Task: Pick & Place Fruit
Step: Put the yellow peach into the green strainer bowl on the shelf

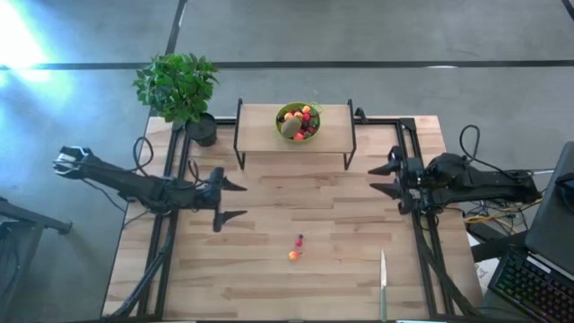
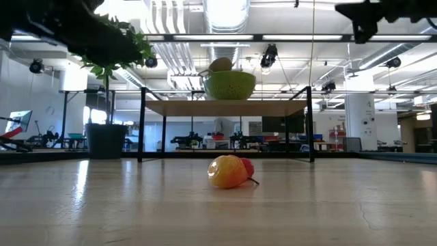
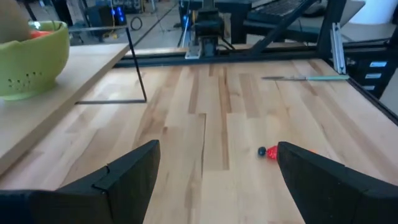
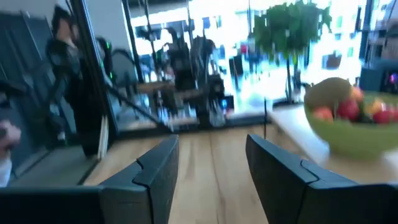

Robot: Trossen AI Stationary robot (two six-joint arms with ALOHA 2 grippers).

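Light wooden tabletop (image 1: pixel 269 278) has small orange and red toy fruits (image 1: pixel 295 249) mid-table; left gripper (image 1: pixel 235 200) and right gripper (image 1: pixel 381 178) both spread, empty.

Grey floor (image 1: pixel 377 31), bright ceiling lights (image 2: pixel 225 14), potted plant (image 1: pixel 178 87)

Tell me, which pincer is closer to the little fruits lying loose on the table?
The left pincer, open, sits up-left of the loose fruits in the overhead view. The right pincer, open and empty, hangs farther away, up-right of them.
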